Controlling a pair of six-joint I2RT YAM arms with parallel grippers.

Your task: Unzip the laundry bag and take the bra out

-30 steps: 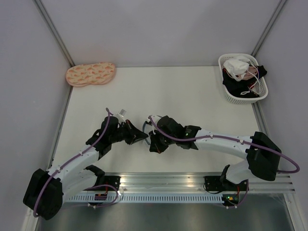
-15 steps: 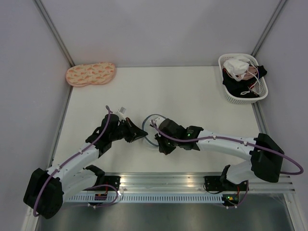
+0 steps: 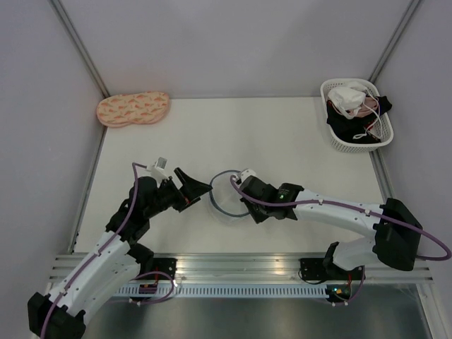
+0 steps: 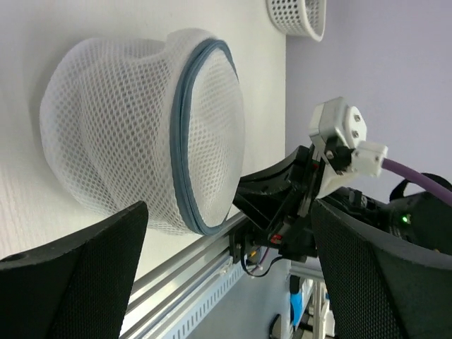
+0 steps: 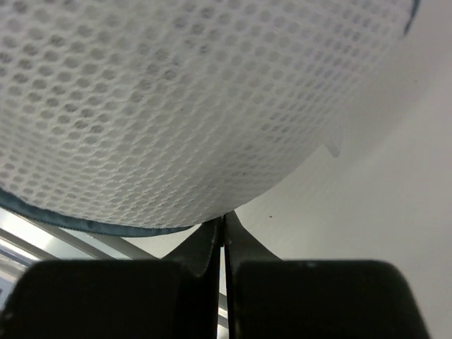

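The laundry bag (image 3: 224,199) is a white mesh dome with a blue-grey hoop rim, lying on the table between the two arms. It takes up the middle-left of the left wrist view (image 4: 134,134) and fills the right wrist view (image 5: 198,99). My left gripper (image 3: 198,191) is open just left of the bag, its two fingers (image 4: 78,268) spread wide and apart from the mesh. My right gripper (image 3: 244,205) is shut, and its fingertips (image 5: 224,217) pinch the mesh at the bag's near right edge. The bra does not show; only white mesh is visible.
A white lattice basket (image 3: 337,141) with white and dark garments stands at the far right corner. A peach patterned pad (image 3: 133,108) lies at the far left by the wall. An aluminium rail (image 3: 240,265) runs along the near edge.
My left gripper has opened and drawn back to the left, off the bag. The right gripper has shifted slightly right, still shut. The bag's hoop now shows between them.
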